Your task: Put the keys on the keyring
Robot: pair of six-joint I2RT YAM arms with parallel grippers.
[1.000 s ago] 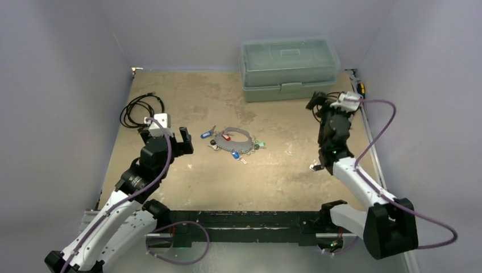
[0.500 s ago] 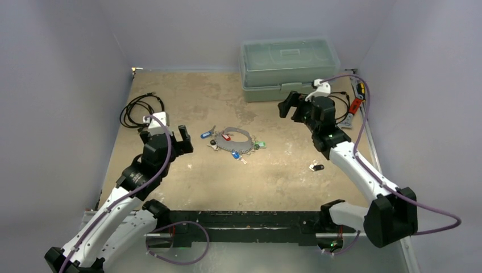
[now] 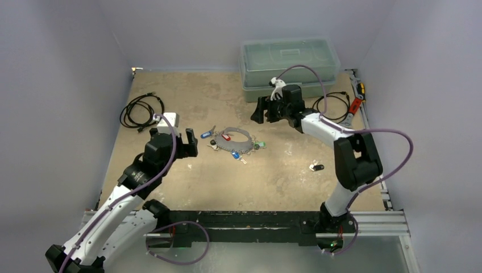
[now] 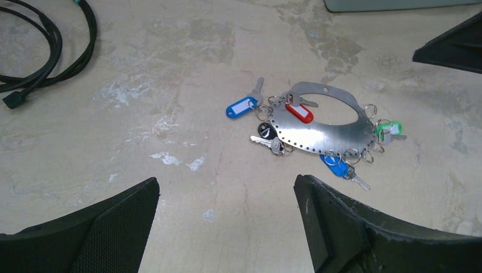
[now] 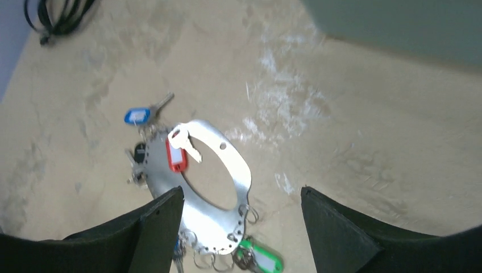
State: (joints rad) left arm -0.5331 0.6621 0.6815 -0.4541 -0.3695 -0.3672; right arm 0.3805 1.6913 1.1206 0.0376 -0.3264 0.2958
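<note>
The keyring (image 3: pixel 236 140) is a flat silvery hoop lying mid-table, also seen in the left wrist view (image 4: pixel 318 136) and the right wrist view (image 5: pixel 211 226). Keys hang round it: a blue-tagged one (image 4: pixel 239 108), a red-tagged one (image 5: pixel 175 156), a green-tagged one (image 4: pixel 387 128) and a second blue one (image 4: pixel 335 165). A lone black-headed key (image 3: pixel 316 167) lies apart to the right. My left gripper (image 3: pixel 189 143) is open just left of the hoop (image 4: pixel 226 181). My right gripper (image 3: pixel 262 111) hovers open behind the hoop and to its right. Neither holds anything.
A grey-green lidded box (image 3: pixel 289 67) stands at the back. A black cable coil (image 3: pixel 139 111) lies at the far left, another cable (image 3: pixel 332 105) and red-handled tools (image 3: pixel 355 105) at the right edge. Walls close in three sides.
The right arm has swung from the right edge leftward to behind the keyring. The left gripper has edged a little toward the keyring.
</note>
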